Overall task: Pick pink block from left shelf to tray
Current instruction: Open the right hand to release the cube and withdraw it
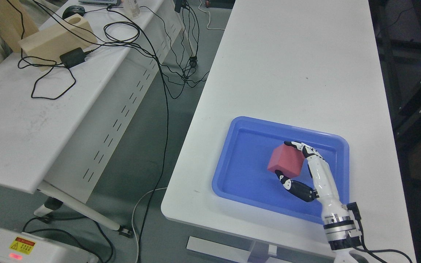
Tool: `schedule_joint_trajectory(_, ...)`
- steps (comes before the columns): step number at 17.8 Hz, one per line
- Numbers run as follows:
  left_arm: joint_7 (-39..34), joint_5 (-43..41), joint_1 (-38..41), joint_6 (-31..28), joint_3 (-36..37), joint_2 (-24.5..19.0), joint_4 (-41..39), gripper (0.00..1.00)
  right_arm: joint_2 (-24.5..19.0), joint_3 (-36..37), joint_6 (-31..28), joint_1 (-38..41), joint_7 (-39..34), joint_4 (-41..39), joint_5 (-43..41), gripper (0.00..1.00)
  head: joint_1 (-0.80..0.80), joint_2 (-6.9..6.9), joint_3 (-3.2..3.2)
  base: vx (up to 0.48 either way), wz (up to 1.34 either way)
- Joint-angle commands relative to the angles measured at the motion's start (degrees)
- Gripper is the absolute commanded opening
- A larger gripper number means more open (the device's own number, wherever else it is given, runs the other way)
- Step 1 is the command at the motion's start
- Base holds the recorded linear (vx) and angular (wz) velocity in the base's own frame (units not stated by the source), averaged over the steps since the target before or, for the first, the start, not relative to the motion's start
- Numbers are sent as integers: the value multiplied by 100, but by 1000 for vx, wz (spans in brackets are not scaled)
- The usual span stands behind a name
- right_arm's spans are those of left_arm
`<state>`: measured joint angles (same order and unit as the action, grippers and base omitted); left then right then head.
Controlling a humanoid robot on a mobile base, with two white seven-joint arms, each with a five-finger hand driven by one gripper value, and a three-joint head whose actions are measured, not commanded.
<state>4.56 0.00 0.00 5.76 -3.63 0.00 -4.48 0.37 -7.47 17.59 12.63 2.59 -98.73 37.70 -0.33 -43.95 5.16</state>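
Holding the pink foam-looking cube block (pixel 285 163) over the shallow blue plastic tray (pixel 240 160), our right hand (pixel 298 168) has its fingers (pixel 300 146) curled over the far top edge and the thumb pressed against the near lower edge, so the block is pinched between them. We cannot tell whether the block's underside already touches the tray floor or hangs just above it; it sits tilted, one corner pointing down, at about the tray's middle. We judge the block to be light and rigid enough to keep its shape, with matte faces that should not slip much, and opposite flat faces look like the best place to take hold, as the hand does now. Release should need only a loosening of the fingers, though a tilted block may tip onto a face as it lands. Nothing else lies in the tray, and the long white table (pixel 291 65) around it is bare, so we see no obstruction. Well apart to the left stands a second white desk (pixel 20 124) carrying a beige wooden block (pixel 55 36), a black power adapter (pixel 72 57) and trailing black cables (pixel 159 73). Our left arm does not show.
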Motion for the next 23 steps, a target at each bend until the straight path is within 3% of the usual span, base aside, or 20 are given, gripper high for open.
schedule_joint_trajectory(1, 1, -9, 27, 4, -6, -100, 0, 100, 63, -9, -54, 2, -74, 2, -553, 97, 0, 0, 0, 28, 0)
schedule_joint_trajectory(4, 1, -9, 35, 4, 3, -100, 0, 100, 63, -9, -27, -6, -74, 2, -850, 99, 0, 0, 0, 0, 0)
schedule_joint_trajectory(9, 1, -9, 35, 4, 3, -100, 0, 100, 63, 78, 8, 37, -65, 2, -2634, 100, 0, 0, 0, 0, 0)
schedule_joint_trajectory(23, 1, -9, 35, 4, 3, -100, 0, 100, 63, 448, -555, 55, -57, 2, -3172, 100, 0, -2, 0, -18, -2)
